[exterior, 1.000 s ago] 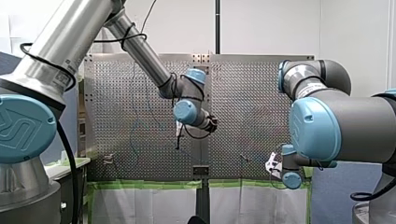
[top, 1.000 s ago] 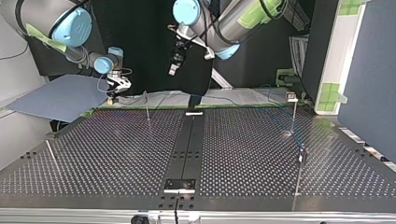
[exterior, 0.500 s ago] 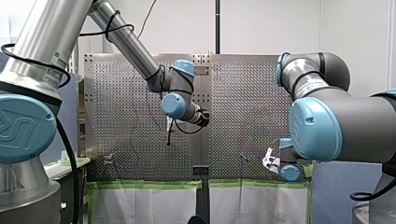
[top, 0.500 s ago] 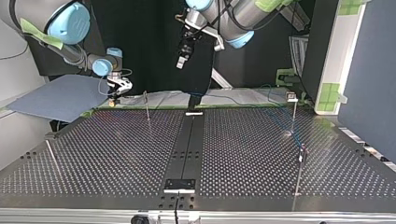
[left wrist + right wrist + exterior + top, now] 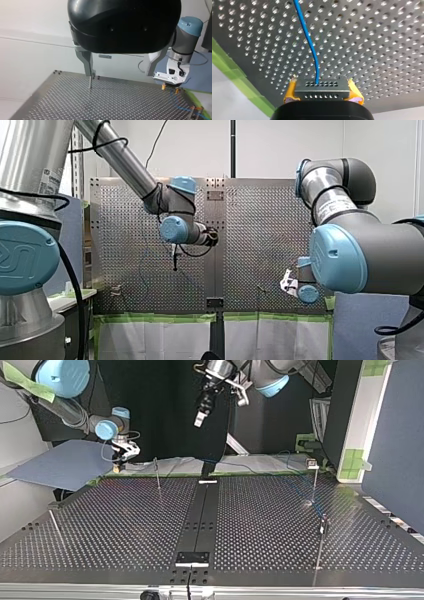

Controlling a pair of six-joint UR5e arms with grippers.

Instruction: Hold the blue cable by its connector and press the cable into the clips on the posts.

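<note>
In the right wrist view my right gripper [image 5: 322,93] is shut on the grey, hole-pierced connector [image 5: 322,86], yellow pads on both its ends. The thin blue cable [image 5: 308,35] runs from the connector out over the perforated table [image 5: 374,37]. In the top view this gripper [image 5: 121,463] hangs at the table's far edge, at the left, close to a thin post [image 5: 157,474]. My left gripper [image 5: 120,75] is open and empty, high above the table [image 5: 202,410]. Its wrist view shows the right gripper [image 5: 170,87] and the cable [image 5: 178,105] beyond it.
More thin posts stand on the table: two at the top view's right [image 5: 314,482] [image 5: 323,527] and one at the near left [image 5: 56,527]. A black strip [image 5: 200,515] runs down the middle. Green tape [image 5: 160,318] lines the table's edge.
My left arm has risen and swung toward the front view's left, carrying its open gripper away from the table. My right gripper has shifted slightly, still holding the connector.
</note>
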